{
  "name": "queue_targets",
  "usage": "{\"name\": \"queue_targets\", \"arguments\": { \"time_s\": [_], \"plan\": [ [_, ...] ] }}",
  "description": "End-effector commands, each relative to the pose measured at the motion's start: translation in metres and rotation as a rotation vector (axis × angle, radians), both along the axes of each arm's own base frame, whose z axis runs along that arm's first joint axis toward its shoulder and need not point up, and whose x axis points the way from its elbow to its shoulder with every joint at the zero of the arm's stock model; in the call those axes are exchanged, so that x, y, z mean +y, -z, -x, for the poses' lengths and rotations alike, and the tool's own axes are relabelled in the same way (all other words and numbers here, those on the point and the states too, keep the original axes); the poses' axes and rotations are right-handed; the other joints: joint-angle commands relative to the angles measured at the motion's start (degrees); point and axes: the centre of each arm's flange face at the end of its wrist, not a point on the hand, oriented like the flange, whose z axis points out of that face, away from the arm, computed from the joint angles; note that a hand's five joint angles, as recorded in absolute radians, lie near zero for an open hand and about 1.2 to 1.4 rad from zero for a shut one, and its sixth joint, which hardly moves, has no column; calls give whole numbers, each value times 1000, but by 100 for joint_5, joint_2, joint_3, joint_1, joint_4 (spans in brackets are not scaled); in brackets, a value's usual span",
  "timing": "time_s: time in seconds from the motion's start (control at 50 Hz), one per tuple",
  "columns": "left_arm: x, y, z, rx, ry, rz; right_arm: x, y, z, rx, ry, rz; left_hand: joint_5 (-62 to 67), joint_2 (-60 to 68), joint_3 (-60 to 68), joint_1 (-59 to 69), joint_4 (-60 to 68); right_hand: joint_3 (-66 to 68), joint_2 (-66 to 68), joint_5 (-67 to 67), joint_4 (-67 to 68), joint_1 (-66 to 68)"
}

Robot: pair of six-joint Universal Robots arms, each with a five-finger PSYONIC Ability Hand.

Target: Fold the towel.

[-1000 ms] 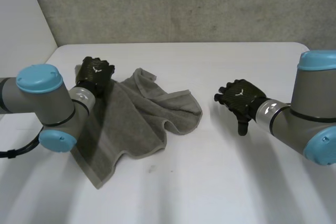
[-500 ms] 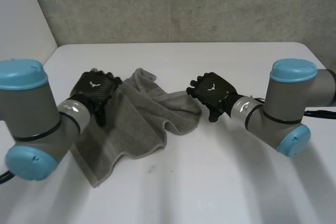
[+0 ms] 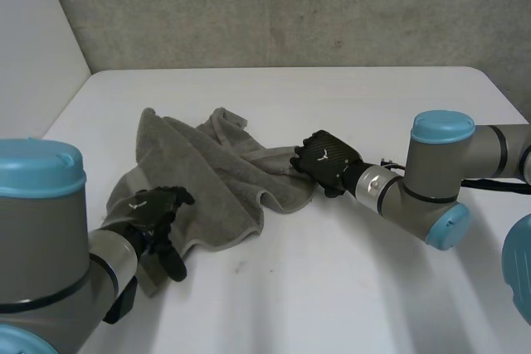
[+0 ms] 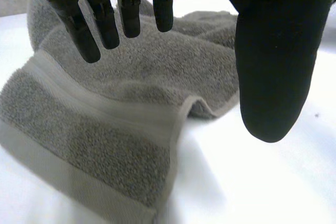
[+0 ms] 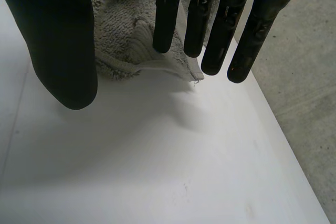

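A grey towel [image 3: 211,176] lies rumpled on the white table [image 3: 348,288], left of the middle. My left hand [image 3: 156,215] hovers over its near left corner, fingers straight and spread, thumb apart, holding nothing. In the left wrist view the towel [image 4: 115,129] with its banded hem lies under the fingers [image 4: 107,19]. My right hand [image 3: 326,157] is at the towel's right edge, open. In the right wrist view a towel corner [image 5: 126,45] lies just beyond the straight fingers [image 5: 210,19], between them and the thumb.
A grey wall [image 3: 290,6] stands behind the table's far edge. The table's edge [image 5: 273,124] runs close beside my right hand in the right wrist view. Bare tabletop spreads in front of and to the right of the towel.
My left hand opened, let go of the towel's far left part and drew back to its near left corner. My right hand travelled left to the towel's right edge.
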Motion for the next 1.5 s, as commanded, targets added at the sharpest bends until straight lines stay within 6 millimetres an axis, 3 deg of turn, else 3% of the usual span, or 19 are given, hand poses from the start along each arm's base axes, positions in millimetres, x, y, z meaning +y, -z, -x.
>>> {"name": "queue_targets", "arguments": {
  "time_s": [0.02,0.24,0.46,0.62,0.78,0.92,1.0,1.18,1.24,1.28,1.3,1.34,1.36,1.38,1.4,1.42,1.44,1.46,1.5],
  "plan": [
    [-2,15,1,-29,-17,-2,-6,3,-3,-12,-2,20,269,270,270,292,271,850,925,998,856,1365],
    [-12,34,6,-31,-22,4,-8,8,-10,-17,-16,29,722,723,723,745,724,1423,1497,1571,1429,1938],
    [-21,46,11,-38,-17,16,-8,5,-18,-36,-25,35,1025,1026,1026,1048,1027,4646,4721,4794,4652,5161],
    [-22,52,12,-42,-15,9,-18,-32,-19,-155,37,28,1110,1110,1111,1133,1112,4646,4721,4794,4652,5161],
    [-28,54,16,-25,-13,38,-17,-85,12,-273,205,-24,2099,2100,2101,2123,2101,4646,4721,4794,4652,5161],
    [-38,60,21,-14,-10,79,-10,-103,32,-278,251,-24,3852,3853,3853,3875,3854,4646,4721,4794,4652,5161],
    [-43,63,22,-41,4,107,-8,-115,48,-283,292,-10,6247,6248,6248,6270,6249,4646,4721,4794,4652,5161],
    [-61,54,14,-172,30,204,1,-136,65,-246,377,-52,6306,6306,6307,6329,6308,4646,4721,4794,4652,5161],
    [-65,29,10,-197,25,283,7,-156,74,-241,396,-55,6306,6306,6307,6329,6308,4646,4721,4794,4652,5161],
    [-68,-16,6,-177,7,411,12,-169,77,-243,397,-42,6306,6306,6307,6329,6308,4646,4721,4794,4652,5161],
    [-68,-16,6,-177,7,412,12,-169,77,-243,397,-42,6306,6306,6307,6329,6308,4646,4721,4794,4652,5161],
    [-66,-65,1,-141,-16,542,24,-201,84,-265,403,4,6306,6306,6307,6329,6308,4646,4721,4794,4652,5161],
    [-66,-65,1,-140,-16,543,24,-201,84,-265,403,4,6306,6306,6307,6329,6308,4646,4721,4794,4652,5161],
    [-62,-91,-2,-122,-28,603,32,-223,90,-285,406,46,6306,6306,6307,6329,6308,4646,4721,4794,4652,5161],
    [-62,-91,-2,-122,-28,604,40,-244,97,-306,413,93,6306,6306,6307,6329,6308,4646,4721,4794,4652,5161],
    [-55,-116,-6,-105,-38,653,40,-244,97,-306,413,93,6306,6306,6307,6329,6308,4646,4721,4794,4652,5161],
    [-47,-138,-10,-89,-42,691,49,-265,104,-324,422,139,6306,6306,6307,6329,6308,4646,4721,4794,4652,5161],
    [-47,-138,-10,-89,-42,691,49,-265,104,-324,422,140,6306,6306,6307,6329,6308,4646,4721,4794,4652,5161],
    [-34,-172,-15,-68,-42,735,70,-300,118,-349,435,210,6306,6306,6307,6329,6308,4646,4721,4794,4652,5161]
  ]
}}
